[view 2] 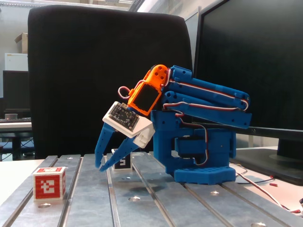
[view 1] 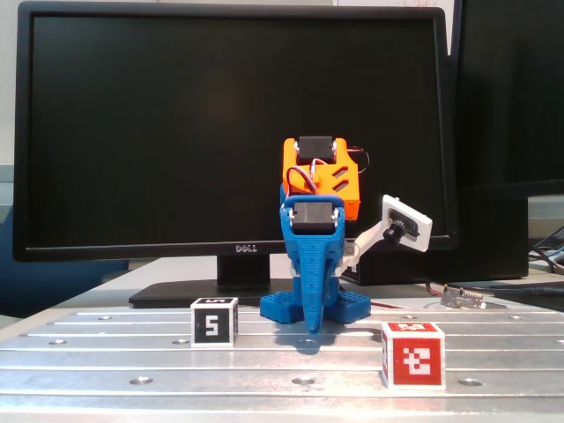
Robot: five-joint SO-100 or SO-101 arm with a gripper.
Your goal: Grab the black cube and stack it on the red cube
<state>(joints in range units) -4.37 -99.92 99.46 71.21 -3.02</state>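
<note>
The black cube (view 1: pixel 214 322) with a white "5" marker sits on the metal table (view 1: pixel 106 370), left of the arm in a fixed view. In the other fixed view it (view 2: pixel 124 161) is partly hidden behind the fingers. The red cube (view 1: pixel 412 354) stands at the front right; in the other fixed view it (view 2: pixel 49 183) is at the left. The blue gripper (view 1: pixel 310 324) points down with its tips close to the table, between the two cubes. Its jaws meet at the tips (view 2: pixel 100 167) and hold nothing. It touches neither cube.
The blue arm base (view 2: pixel 203 163) stands on the slotted metal table. A large Dell monitor (view 1: pixel 229 132) and its stand are right behind the arm. Cables and a small metal part (view 1: pixel 463 297) lie at the right rear. A white wrist camera (view 1: pixel 405 225) sticks out beside the gripper.
</note>
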